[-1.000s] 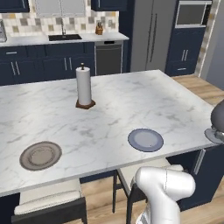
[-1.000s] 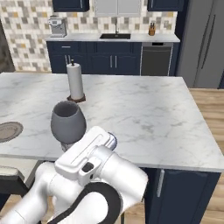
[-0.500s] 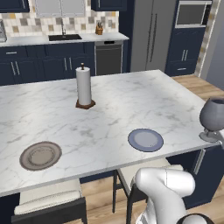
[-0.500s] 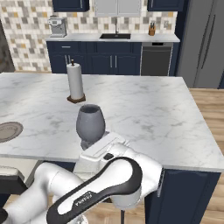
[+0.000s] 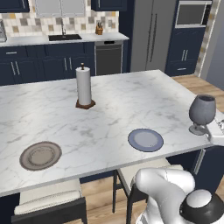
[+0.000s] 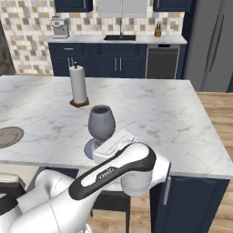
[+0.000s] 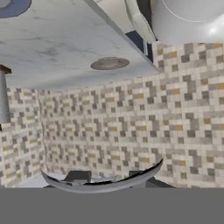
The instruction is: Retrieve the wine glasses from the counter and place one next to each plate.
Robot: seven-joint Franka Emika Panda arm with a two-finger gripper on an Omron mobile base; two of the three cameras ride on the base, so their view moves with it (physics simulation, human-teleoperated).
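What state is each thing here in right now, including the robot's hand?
Smoky-grey stemmed wine glass: upright, empty, held by its foot over the island's edge.
Hand: shut on the glass's foot.
Bluish round plate: flat on the island, empty, no glass beside it.
Brownish round plate: flat, empty, no glass beside it.
White paper towel roll: upright on its holder.

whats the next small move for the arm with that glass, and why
Probably carry the smoky-grey stemmed wine glass left toward the bluish round plate and lower it beside it. The claw holds the glass upright by its foot over the front edge of the white marble island top, and no glass stands by either plate yet.
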